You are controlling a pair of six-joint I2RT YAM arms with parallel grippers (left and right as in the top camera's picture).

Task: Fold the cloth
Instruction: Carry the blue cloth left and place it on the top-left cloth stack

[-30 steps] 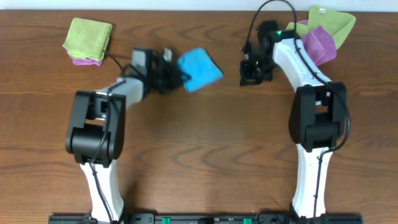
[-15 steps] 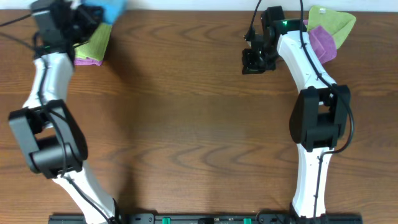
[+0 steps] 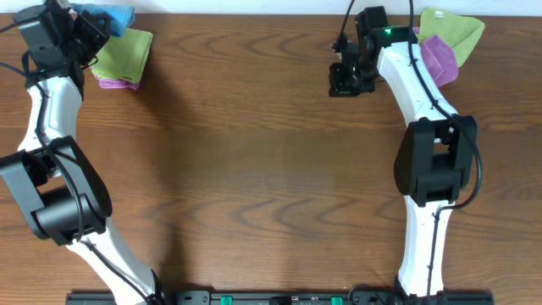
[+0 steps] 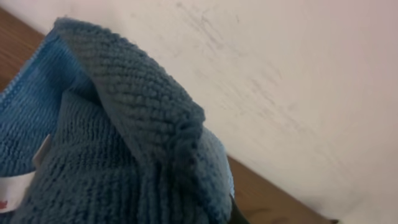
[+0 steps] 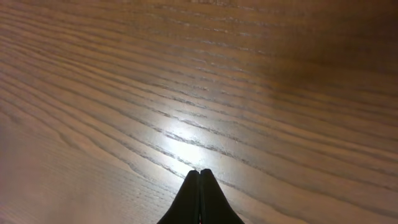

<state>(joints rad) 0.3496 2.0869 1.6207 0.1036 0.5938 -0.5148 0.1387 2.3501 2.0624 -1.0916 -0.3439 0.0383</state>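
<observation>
The folded sky-blue cloth hangs from my left gripper at the table's far left back edge, just over the green and purple stack. In the left wrist view the cloth fills the left side of the frame, with its white tag at the lower left, and hides the fingers. My right gripper is shut and empty above bare wood at the back right; its closed fingertips show over the table.
A folded lime-green cloth lies on a purple one at the back left. A loose lime-green cloth and a purple cloth lie at the back right. A white wall runs behind the table.
My left arm swung from the table's middle to the far left back corner with the blue cloth in it. The right arm stayed almost still.
</observation>
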